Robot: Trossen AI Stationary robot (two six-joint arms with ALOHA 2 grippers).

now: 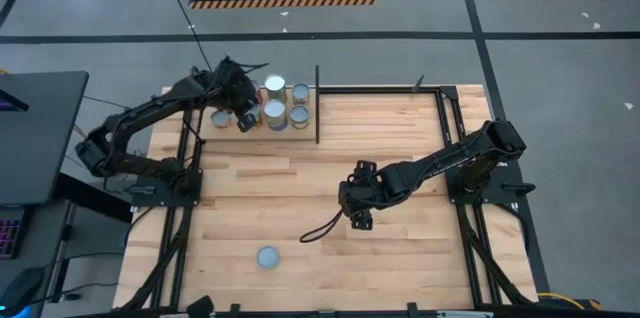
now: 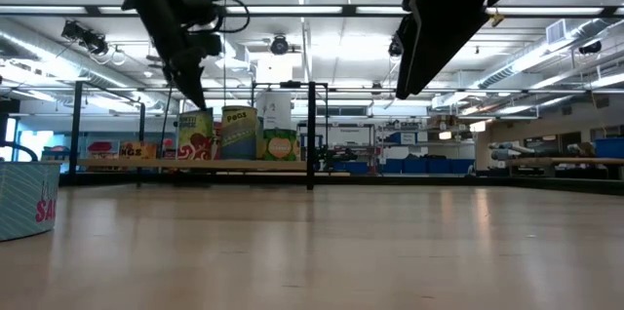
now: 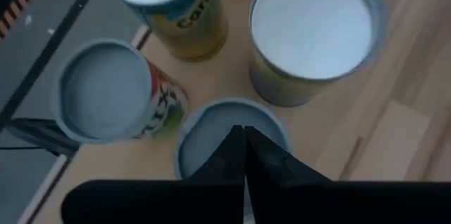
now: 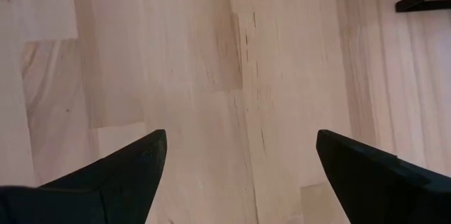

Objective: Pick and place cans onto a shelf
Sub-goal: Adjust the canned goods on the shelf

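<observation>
Left gripper (image 3: 244, 155) pinched shut, empty, poised over silver-topped cans (image 1: 275, 105) clustered on pale wood shelf (image 1: 262, 128). Right gripper (image 4: 239, 168) spread wide, holding nothing, above bare tabletop (image 1: 400, 248). One lone can (image 1: 268, 257) sits near front edge. Risk: shut fingers could clip packed tins, toppling neighbours.

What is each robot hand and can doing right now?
left gripper: shut, empty, above the cans on the shelf.
right gripper: open, empty, over bare table.
cans on the shelf: upright, grouped together.
lone can: upright on the table, apart from both grippers.
</observation>
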